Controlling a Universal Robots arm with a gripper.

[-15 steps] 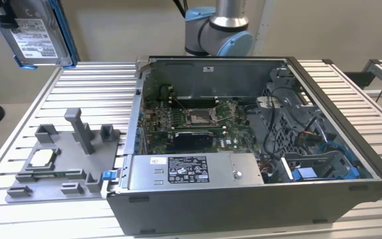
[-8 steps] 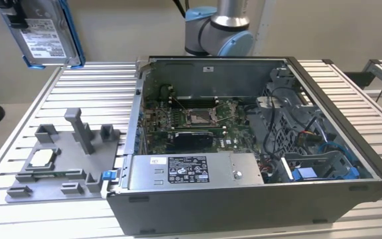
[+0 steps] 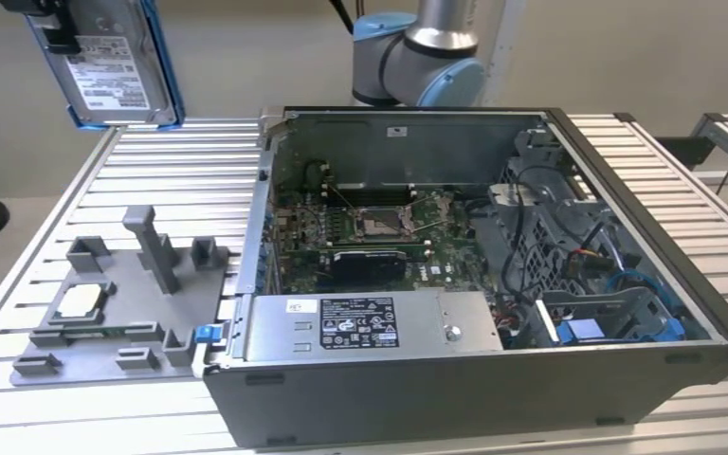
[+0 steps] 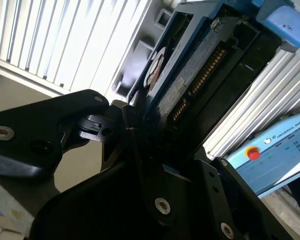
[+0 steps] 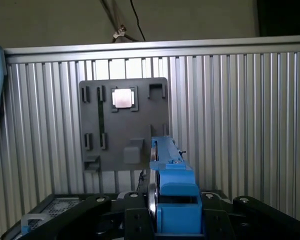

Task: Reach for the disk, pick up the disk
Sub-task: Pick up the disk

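Claw (image 5: 174,224) is clamped on the disk (image 3: 113,68), with a black finger against each flat face. In the first wrist view the disk runs edge-on out from the claw, blue carrier frame leading. In the exterior view it hangs beneath the claw with its label face showing. It is a little off vertical, over the far corner of the table (image 3: 149,156) at the exterior view's left.

Edges and room:
- Open air surrounds all the disk's free edges, and its lower edge touches nothing.
- The slatted table top lies well below the claw.

Around:
- The grey fixture plate (image 3: 118,318) lies flat on the slats, well below the claw. Its upright posts stand well short of the disk.
- A small square silver chip (image 5: 123,98) sits in a pocket of that plate.
- The open computer case (image 3: 491,379) is well apart from the claw, toward the exterior view's right. One wall stands just beside the plate.
- A long grey box (image 3: 364,327) with a sticker lies inside the case.
- The arm's blue-capped joint (image 3: 421,57) stands behind the case.
- In the second wrist view a pendant (image 4: 270,155) with a red button lies beyond the table's edge.
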